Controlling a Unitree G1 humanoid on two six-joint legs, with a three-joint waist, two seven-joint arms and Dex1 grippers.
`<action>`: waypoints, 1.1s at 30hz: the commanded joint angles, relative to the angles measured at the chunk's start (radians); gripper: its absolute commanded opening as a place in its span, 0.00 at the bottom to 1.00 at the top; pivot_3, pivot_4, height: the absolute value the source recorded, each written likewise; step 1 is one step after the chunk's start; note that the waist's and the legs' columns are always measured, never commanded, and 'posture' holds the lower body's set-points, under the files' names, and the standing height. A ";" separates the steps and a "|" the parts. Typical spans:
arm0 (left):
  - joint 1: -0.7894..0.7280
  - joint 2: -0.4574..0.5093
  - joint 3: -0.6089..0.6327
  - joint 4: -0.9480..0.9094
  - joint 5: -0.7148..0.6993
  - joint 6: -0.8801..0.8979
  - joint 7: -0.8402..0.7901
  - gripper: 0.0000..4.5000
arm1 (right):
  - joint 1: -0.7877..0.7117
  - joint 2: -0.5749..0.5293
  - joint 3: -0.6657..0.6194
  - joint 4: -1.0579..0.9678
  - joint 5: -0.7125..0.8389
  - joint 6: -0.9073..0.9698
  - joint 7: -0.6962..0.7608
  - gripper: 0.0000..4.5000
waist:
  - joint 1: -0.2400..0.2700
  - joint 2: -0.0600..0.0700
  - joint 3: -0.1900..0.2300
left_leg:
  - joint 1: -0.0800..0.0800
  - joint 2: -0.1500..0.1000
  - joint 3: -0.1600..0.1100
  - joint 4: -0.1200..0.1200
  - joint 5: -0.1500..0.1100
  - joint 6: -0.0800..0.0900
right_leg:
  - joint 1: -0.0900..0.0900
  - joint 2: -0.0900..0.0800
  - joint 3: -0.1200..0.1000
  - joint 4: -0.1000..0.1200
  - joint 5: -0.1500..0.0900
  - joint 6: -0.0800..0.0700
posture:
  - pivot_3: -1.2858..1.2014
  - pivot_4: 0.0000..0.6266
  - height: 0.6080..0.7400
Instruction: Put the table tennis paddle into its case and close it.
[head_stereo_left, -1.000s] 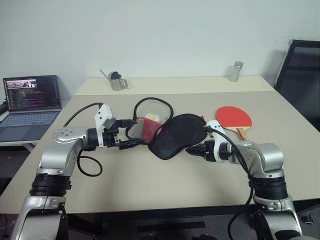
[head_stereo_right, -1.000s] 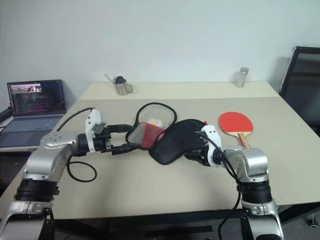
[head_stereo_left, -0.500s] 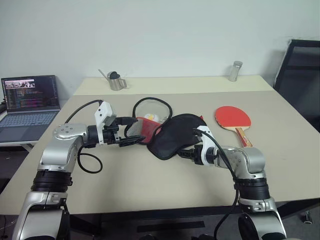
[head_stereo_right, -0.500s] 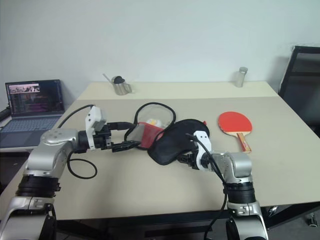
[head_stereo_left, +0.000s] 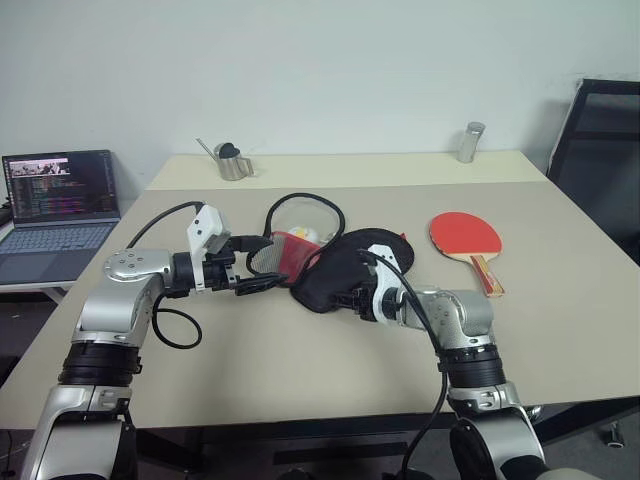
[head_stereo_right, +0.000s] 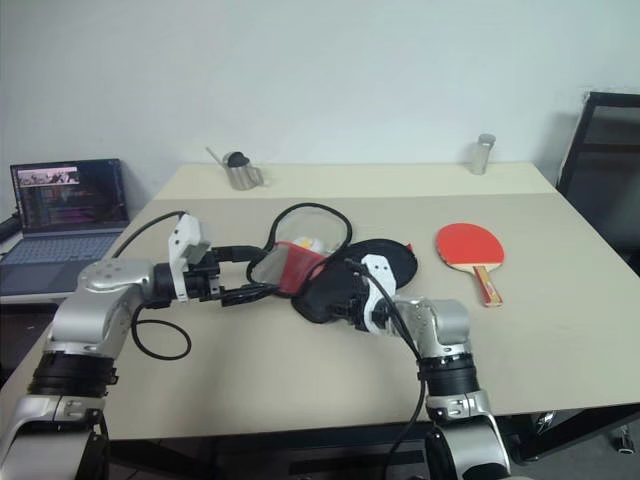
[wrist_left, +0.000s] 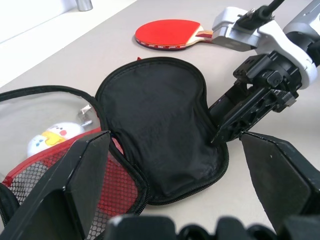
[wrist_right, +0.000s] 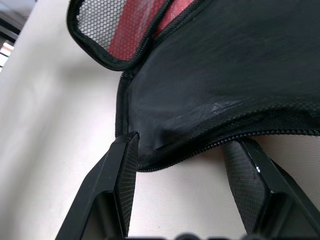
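- Lying open on the beige table (head_stereo_left: 300, 370), the case (head_stereo_left: 335, 270) shows its black half toward the right arm and its red mesh half (head_stereo_left: 290, 255) toward the left arm.
- Right gripper (head_stereo_left: 347, 298) sits at the near edge of the black half, at about six o'clock from the case's middle; the right wrist view shows its two black fingers (wrist_right: 120, 175) spread partway, one pressed against the zipper rim (wrist_right: 210, 145), the other under the rim's edge, with the fabric lip between them. Whether they actually pinch it I cannot tell.
- Left gripper (head_stereo_left: 262, 283) hovers at about nine o'clock from the case, its fingers (wrist_left: 70, 180) spread wide and holding nothing; one fingertip is close to the mesh half's rim in the head views, contact unclear.
- Left wrist view shows inside the mesh half: a white ball with a yellow cartoon print (wrist_left: 47, 141) behind clear plastic.
- Table tennis paddle (head_stereo_left: 466, 238) lies flat, red face up, at about three o'clock from the case and apart from it, handle (head_stereo_left: 487, 273) toward the table's near edge.
- Black rim of the mesh half arcs at the far side of the case.
- Far back, a small metal watering can (head_stereo_left: 233, 160) stands at eleven o'clock, a metal cylinder (head_stereo_left: 470, 142) at one o'clock.
- Laptop (head_stereo_left: 60, 205) sits open on a side surface at far nine o'clock; a black chair (head_stereo_left: 600, 150) stands at far three o'clock.
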 joint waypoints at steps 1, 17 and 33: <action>-0.010 0.019 0.024 -0.035 -0.007 -0.008 -0.002 1.00 | 0.011 -0.002 0.007 -0.027 0.005 -0.027 -0.014 0.49 | 0.000 0.000 0.000 | 0.000 0.000 0.000 0.000 0.000 0.000 | 0.000 0.000 0.000 0.000 0.000 0.000 | 0.52 0.24 1.00; -0.012 -0.018 0.013 -0.032 -0.003 -0.018 0.014 1.00 | 0.045 -0.183 -0.018 -0.070 0.046 0.021 0.024 0.01 | 0.003 0.000 0.000 | 0.000 0.000 0.000 0.000 0.000 0.000 | 0.000 0.000 0.000 -0.001 0.000 0.000 | 0.52 0.24 1.00; 0.009 -0.035 0.012 -0.056 -0.006 -0.012 0.029 1.00 | -0.103 -0.612 0.233 0.150 -0.027 -0.120 0.400 0.01 | 0.006 0.000 0.000 | 0.000 0.000 0.001 -0.001 0.000 0.000 | 0.000 0.000 0.000 -0.002 0.000 0.000 | 0.52 0.24 1.00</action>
